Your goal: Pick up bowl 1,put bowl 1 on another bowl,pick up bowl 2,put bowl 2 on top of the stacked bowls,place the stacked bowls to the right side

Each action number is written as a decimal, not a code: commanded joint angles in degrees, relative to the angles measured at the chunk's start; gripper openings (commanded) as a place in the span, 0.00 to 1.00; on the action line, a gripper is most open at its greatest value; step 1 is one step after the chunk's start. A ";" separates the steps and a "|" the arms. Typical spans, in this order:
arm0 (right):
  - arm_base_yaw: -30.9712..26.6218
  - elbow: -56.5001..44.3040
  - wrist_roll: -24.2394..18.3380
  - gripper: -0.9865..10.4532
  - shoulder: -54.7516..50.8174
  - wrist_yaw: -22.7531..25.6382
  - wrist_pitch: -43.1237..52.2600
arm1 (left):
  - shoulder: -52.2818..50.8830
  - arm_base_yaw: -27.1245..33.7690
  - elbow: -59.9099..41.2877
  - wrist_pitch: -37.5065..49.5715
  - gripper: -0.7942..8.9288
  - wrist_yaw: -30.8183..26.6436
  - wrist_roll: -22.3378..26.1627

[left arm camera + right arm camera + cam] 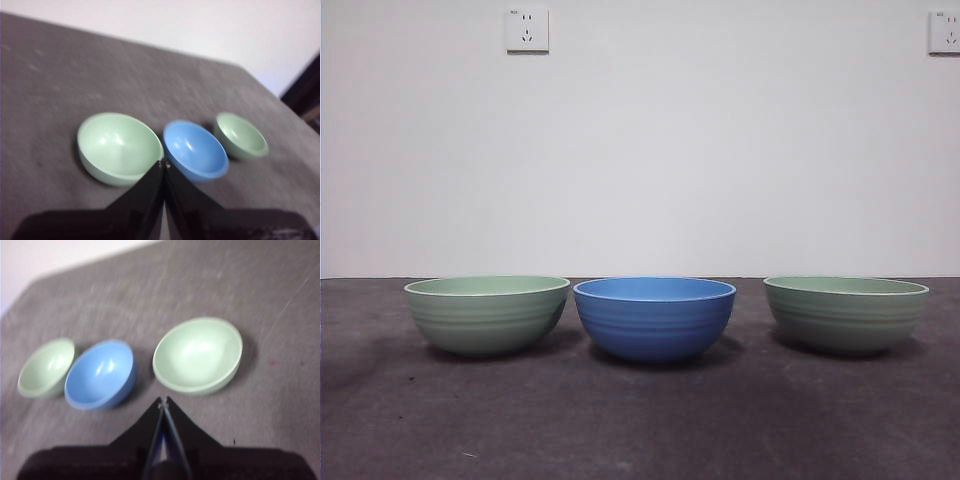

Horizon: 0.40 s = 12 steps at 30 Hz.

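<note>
Left hand (pixel 164 162): closed, empty, raised, short of the left green bowl (pixel 487 314).
Right hand (pixel 163 401): closed, empty, raised, short of the right green bowl (pixel 845 312).
Blue bowl (pixel 654 317): centre, green bowls at 9 and 3 o'clock, unstacked, within either hand's reach.
Worktop (pixel 640 430): dark.

Front view low, level, close to bowls (pixel 654 318), wrist views high, angled down (same bowls)

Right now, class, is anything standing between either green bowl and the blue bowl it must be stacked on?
Nothing visible: the blue bowl sits open between the left green bowl and right green bowl; all are empty.
</note>
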 commanded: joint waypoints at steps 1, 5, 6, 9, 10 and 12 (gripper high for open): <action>0.22 5.40 -7.45 0.08 4.55 -1.38 -5.84 | 4.59 0.17 4.22 -4.85 0.07 2.97 7.10; 1.14 12.59 -11.65 0.08 10.38 -1.90 -14.67 | 11.06 0.04 10.29 -12.74 0.08 5.51 12.24; 1.29 13.99 -12.41 0.08 11.50 -2.08 -16.48 | 12.39 0.02 11.54 -14.53 0.08 5.66 13.62; 1.75 17.68 -14.73 0.08 14.45 -2.62 -21.99 | 16.02 0.00 15.34 -20.55 0.08 5.60 17.73; 1.86 18.47 -15.39 0.08 15.08 -2.62 -23.28 | 16.87 0.00 16.31 -22.12 0.08 5.53 18.64; 1.97 19.41 -16.22 0.08 16.13 -2.60 -24.65 | 18.34 0.02 18.03 -24.68 0.08 5.38 20.06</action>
